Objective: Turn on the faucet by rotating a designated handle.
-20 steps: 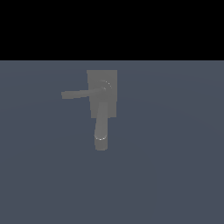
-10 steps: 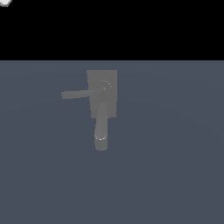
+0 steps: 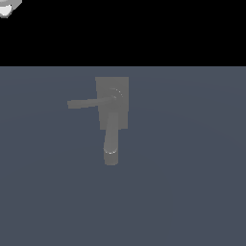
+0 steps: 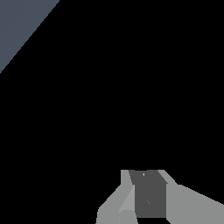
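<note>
The matte grey faucet (image 3: 112, 103) sits in the middle of the exterior view, its flat back plate standing upright on the blue-grey surface. Its thin straight handle (image 3: 89, 103) runs from the round hub (image 3: 115, 96) toward the exterior view's left. The thick curved spout (image 3: 111, 144) points toward the near edge. A light grey part of my arm (image 3: 7, 6) shows in the far upper-left corner, well away from the faucet. In the wrist view my gripper (image 4: 146, 174) looks shut with nothing in it, against black; the faucet is out of that view.
The blue-grey surface (image 3: 192, 182) spreads around the faucet on all sides. Behind its far edge everything is black. A wedge of the same surface (image 4: 19, 24) shows in one corner of the wrist view.
A light grey part of my arm has come into the exterior view's upper-left corner and grown larger. The faucet and its handle have not moved.
</note>
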